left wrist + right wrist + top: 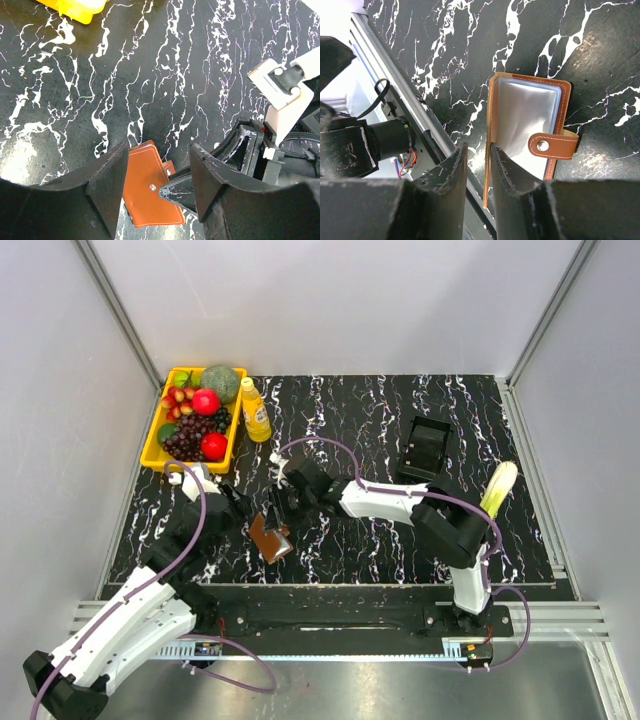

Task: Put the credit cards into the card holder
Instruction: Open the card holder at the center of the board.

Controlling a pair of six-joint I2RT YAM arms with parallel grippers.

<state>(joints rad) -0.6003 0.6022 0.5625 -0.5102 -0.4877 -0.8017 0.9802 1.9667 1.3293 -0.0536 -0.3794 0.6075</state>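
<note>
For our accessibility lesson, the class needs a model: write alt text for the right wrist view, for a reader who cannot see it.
An open brown leather card holder lies on a black marbled table, clear sleeves up and snap strap loose. The right gripper straddles one cover edge, fingers narrowly apart; whether they pinch it is unclear.

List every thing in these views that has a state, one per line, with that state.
Brown leather card holder: open, snap strap unfastened.
Left gripper: open, holding nothing.
Right gripper: jaws slightly apart at the holder's cover edge.
Yellow plastic tray: filled with fruit.
</note>
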